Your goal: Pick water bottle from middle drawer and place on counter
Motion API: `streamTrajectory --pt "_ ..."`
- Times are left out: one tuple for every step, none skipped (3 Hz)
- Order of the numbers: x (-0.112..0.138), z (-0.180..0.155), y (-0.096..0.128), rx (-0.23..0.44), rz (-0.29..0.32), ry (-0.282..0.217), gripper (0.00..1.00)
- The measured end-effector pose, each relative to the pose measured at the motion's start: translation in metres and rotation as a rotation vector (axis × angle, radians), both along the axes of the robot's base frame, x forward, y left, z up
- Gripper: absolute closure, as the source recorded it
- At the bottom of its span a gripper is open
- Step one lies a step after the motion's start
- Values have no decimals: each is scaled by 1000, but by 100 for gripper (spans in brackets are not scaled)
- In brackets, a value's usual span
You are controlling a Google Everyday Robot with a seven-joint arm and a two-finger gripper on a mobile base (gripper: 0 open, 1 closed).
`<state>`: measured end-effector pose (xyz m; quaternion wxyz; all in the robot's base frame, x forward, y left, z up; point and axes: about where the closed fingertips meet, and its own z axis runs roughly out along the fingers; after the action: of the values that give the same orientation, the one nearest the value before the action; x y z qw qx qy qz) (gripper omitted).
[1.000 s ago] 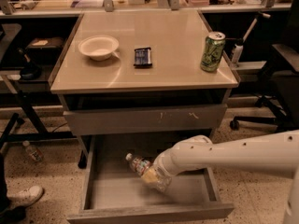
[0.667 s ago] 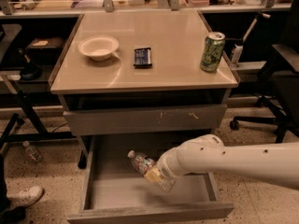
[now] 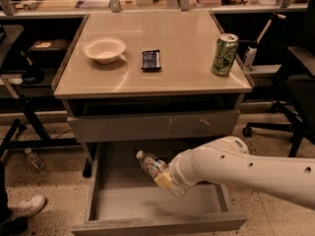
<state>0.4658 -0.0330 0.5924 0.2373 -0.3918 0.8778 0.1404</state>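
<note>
The water bottle is a small clear bottle with a white cap, tilted with its cap up to the left. It hangs over the open middle drawer, a deep grey drawer with a bare inside. My gripper is at the end of the white arm that reaches in from the right. It is shut on the bottle's lower end, above the drawer floor. The beige counter is the cabinet's top, above the drawer.
On the counter stand a white bowl, a dark snack packet and a green soda can. A scratched grey drawer front is above the open drawer. An office chair is at right, another bottle and a shoe on the floor at left.
The arm has lifted and the bottle has risen with it, up from the drawer floor and a little towards the cabinet.
</note>
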Motion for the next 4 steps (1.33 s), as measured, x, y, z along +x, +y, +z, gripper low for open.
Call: streamTrajectory --pt "-2 31 -3 -6 -4 -33 100" --pt "-10 86 -11 -10 -13 -101 100" --pt "-6 139 -24 -22 -47 -176 100" --pt "4 191 -39 -61 -92 -256 100"
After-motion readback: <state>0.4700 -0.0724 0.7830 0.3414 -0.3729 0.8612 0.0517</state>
